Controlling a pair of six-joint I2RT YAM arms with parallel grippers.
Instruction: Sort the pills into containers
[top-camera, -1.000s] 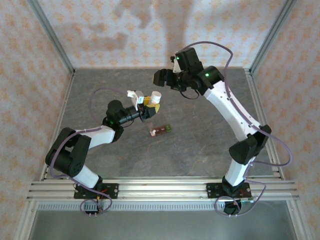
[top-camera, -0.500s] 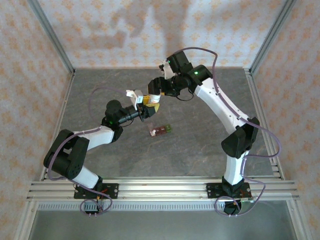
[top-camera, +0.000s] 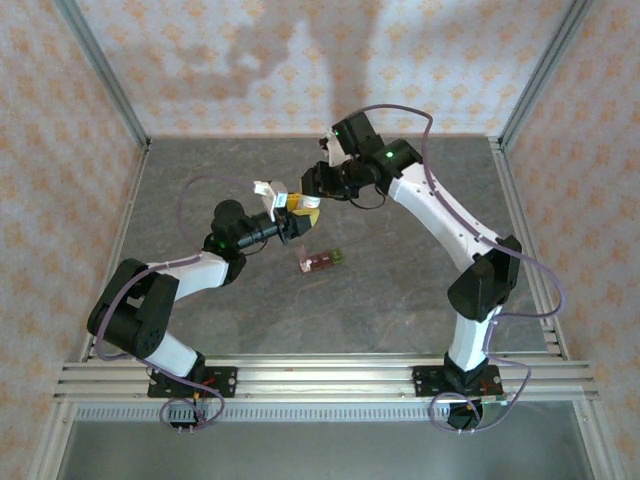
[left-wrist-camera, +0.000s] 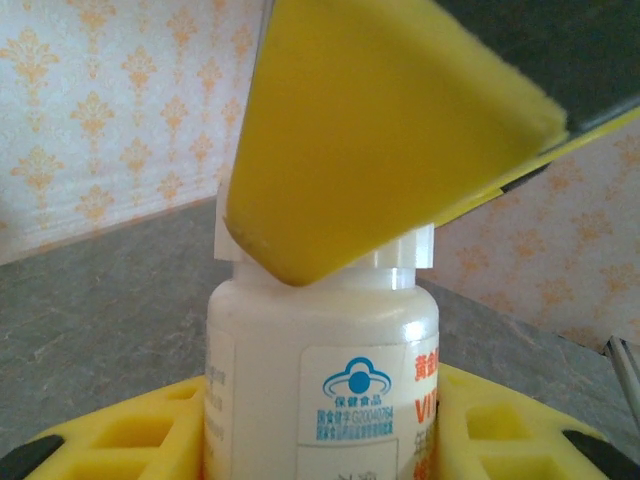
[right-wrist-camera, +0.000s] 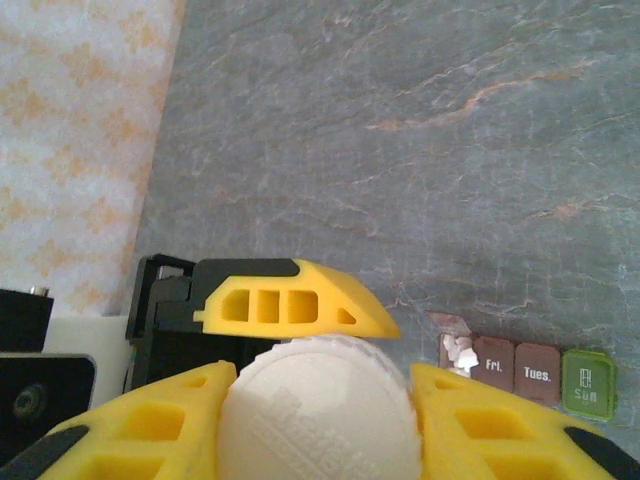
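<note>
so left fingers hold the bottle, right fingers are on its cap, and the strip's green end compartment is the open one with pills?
No. The right wrist view shows the green compartment shut. The open one, holding the white pills, is at the opposite end of the strip. The rest holds.

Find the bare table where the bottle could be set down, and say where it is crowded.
Free: the broad stretch between the strip and the near rail, and the far left corner of the table. Crowded: mid-table, where the left gripper and right gripper meet on the bottle.
</note>
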